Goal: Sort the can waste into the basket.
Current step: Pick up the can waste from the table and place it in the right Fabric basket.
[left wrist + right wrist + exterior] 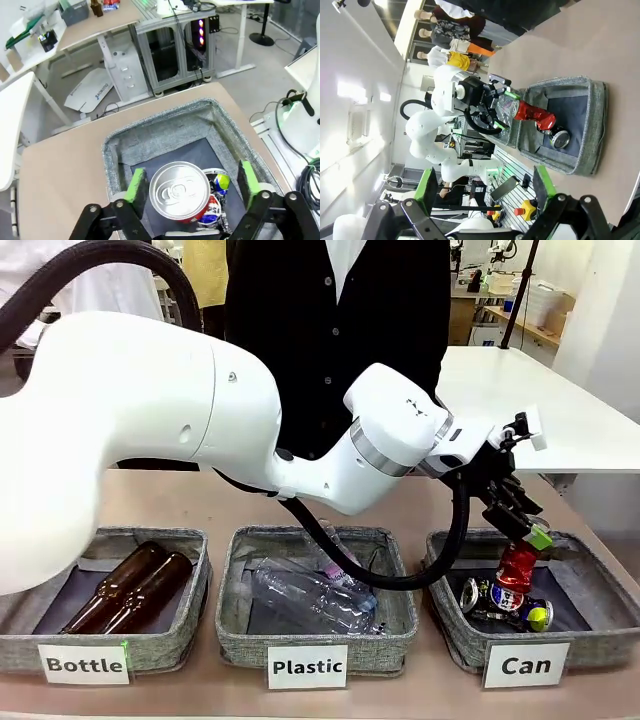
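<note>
Nearest, the dark can (512, 606) already lies in the right-hand basket (590, 625) signed "Can". Just above it the red can (517, 565) sits between the left tool's (191, 189) spread pads, apparently just let go. The right tool (485, 189) stands wide open, empty. The sort looks almost finished.

left pincer (527, 523) over my "Can" basket (588, 632), jaws spread | red can (517, 565) upright just below it, above the dark crushed can (500, 602) on the basket floor | "Plastic" basket (240, 625): clear bottles (315, 595) | "Bottle" basket (25, 630): two brown glass bottles (135, 588) | all on desk (400, 695)
</note>
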Robot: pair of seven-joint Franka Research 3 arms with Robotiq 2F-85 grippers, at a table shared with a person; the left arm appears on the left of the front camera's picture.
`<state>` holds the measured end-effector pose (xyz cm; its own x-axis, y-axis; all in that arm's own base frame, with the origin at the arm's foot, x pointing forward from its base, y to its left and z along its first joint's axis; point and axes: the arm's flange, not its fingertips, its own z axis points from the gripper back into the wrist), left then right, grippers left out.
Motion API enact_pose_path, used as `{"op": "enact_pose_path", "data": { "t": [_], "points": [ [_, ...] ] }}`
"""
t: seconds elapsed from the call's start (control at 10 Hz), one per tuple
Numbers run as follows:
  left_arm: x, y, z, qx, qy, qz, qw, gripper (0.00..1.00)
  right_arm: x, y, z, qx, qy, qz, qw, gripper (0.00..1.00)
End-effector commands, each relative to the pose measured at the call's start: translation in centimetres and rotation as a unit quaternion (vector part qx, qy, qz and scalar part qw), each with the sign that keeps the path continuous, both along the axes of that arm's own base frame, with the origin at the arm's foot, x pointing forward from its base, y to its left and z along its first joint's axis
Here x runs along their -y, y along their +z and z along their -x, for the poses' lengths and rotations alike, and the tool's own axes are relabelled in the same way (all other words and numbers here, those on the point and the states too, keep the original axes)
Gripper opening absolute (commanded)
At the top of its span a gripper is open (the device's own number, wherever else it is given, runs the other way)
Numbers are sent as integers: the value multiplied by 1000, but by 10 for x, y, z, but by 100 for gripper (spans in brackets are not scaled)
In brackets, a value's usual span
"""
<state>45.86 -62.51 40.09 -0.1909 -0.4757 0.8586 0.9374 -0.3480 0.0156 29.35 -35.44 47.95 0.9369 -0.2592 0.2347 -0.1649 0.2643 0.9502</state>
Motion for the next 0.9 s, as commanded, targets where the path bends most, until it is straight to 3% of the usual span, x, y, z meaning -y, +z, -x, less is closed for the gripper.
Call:
{"op": "enact_pose_path", "data": {
  "t": [0.0,0.4,0.5,0.7,0.8],
  "points": [
    [-6,9,1,-1,2,12,1000,100,-3,0,4,5,4,4,1000,100],
    [-65,70,-1,-28,38,75,996,100,-3,0,4,5,4,4,1000,100],
    [-96,83,1,-57,44,97,993,100,0,0,0,0,0,0,1000,100],
    [-180,101,4,-131,65,115,982,100,-54,10,-30,30,37,-22,999,100],
    [-230,111,8,-136,102,127,977,100,-90,17,-44,50,55,-16,997,100]
  ]
}}
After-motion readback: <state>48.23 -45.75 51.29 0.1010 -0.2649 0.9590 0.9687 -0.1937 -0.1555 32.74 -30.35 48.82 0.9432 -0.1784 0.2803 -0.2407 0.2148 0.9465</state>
